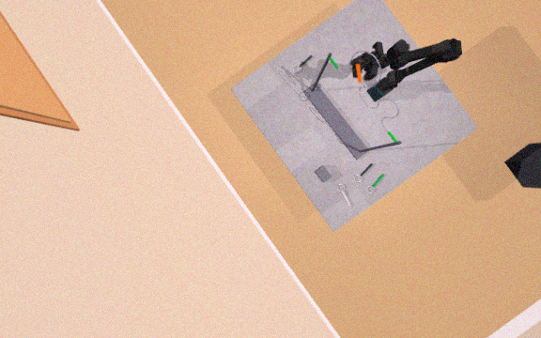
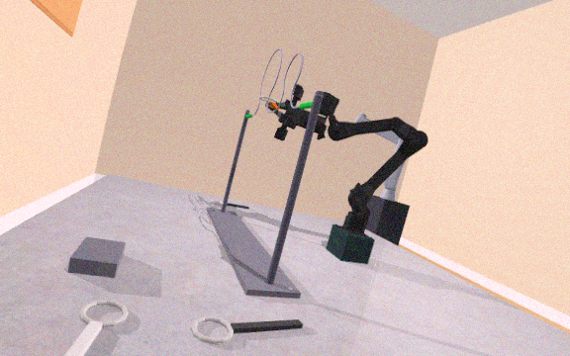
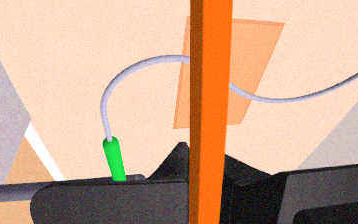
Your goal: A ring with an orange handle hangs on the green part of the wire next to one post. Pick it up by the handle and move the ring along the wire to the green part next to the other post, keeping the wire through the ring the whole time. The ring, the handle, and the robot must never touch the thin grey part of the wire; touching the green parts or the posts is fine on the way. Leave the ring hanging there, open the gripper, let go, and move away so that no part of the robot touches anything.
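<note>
My gripper [image 1: 358, 73] [image 2: 274, 107] [image 3: 189, 149] is shut on the orange handle [image 1: 359, 69] [image 2: 272, 105] [image 3: 212, 100], high above the floor. The pale ring [image 2: 264, 98] is at the handle's far end, by the first rise of the thin grey wire [image 2: 280, 55] [image 3: 275, 100] from the far post; it is out of the wrist view, and its threading is too small to tell. The far post [image 1: 322, 71] [image 2: 236, 160] has a green part [image 1: 333, 63] [image 2: 248, 116]. The near post [image 1: 380, 146] [image 2: 295, 188] has another green part [image 1: 393, 137] [image 2: 306, 105]. The wrist view shows one green end [image 3: 114, 159] beyond a finger.
The posts stand on a long grey base [image 1: 341, 122] [image 2: 245, 247]. A grey block [image 1: 323, 174] [image 2: 98, 256] lies beside it. Loose ringed tools lie around: black-handled [image 1: 365, 170] [image 2: 265, 326], white [image 1: 347, 197] [image 2: 87, 338], green-handled [image 1: 378, 180], and another black-handled one [image 1: 305, 61] by the far post.
</note>
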### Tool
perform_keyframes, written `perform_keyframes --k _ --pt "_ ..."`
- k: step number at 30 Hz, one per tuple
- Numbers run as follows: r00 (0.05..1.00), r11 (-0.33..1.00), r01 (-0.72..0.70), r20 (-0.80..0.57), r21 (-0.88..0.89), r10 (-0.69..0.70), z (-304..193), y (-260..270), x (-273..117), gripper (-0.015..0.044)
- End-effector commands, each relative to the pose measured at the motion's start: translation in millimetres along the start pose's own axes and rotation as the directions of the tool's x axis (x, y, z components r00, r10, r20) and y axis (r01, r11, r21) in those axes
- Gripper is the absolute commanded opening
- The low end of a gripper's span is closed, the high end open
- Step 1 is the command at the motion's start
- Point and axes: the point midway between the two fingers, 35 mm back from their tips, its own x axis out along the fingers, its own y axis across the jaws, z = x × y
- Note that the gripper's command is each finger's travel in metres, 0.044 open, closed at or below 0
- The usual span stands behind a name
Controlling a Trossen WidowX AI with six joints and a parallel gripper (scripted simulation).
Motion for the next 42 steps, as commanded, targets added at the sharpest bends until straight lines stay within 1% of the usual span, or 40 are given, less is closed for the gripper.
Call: perform_keyframes --k 1,10,20,30,42 --pt "0.999 0.995 -0.046 -0.012 0.083 0.048 0.2 14.6 -3.0 -0.015" --pt "0.987 0.949 -0.152 -0.017 0.275 0.163 6.3 47.2 -10.6 -0.015" --pt "0.958 0.842 -0.255 0.005 0.476 0.287 20.5 80.1 -22.9 -0.015" --pt "0.916 0.682 -0.335 0.054 0.65 0.399 41.6 107.3 -38.5 -0.015" --pt "0.852 0.442 -0.395 0.141 0.806 0.504 73.6 130.0 -59.8 -0.015"
